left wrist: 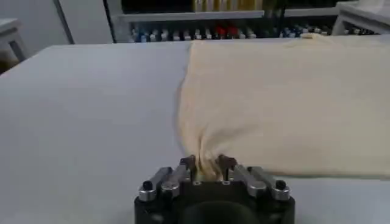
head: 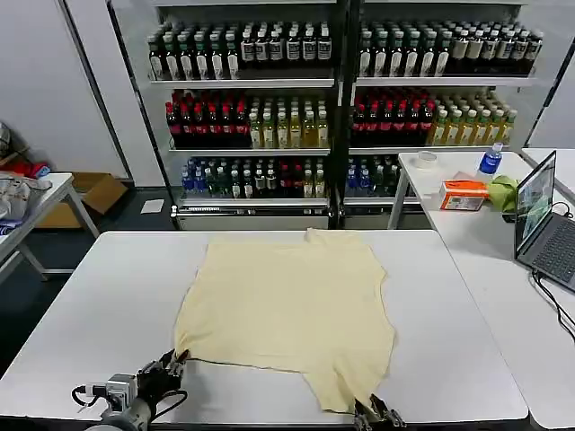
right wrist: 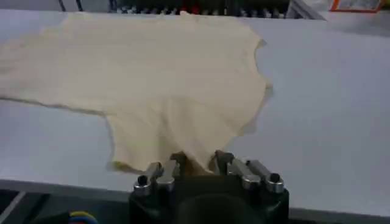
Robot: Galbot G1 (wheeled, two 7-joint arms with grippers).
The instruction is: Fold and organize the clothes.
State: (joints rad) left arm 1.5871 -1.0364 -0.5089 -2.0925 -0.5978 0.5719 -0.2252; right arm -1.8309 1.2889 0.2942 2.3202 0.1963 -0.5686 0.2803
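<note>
On the table (head: 99,287), one T-shirt (head: 287,310), two pinching grippers.

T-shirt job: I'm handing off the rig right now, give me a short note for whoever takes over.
Left end effector: shut on the T-shirt's near left corner, fabric bunched between its fingers.
Right end effector: shut on the shirt's near right flap, at the table's front edge.
The pale yellow T-shirt lies spread mostly flat in the middle of the white table, its far edge toward the drink shelves.
Done: both near corners gripped.
Left: no fold made yet; probably lift the near edge and carry it toward the far edge, then tidy.
</note>
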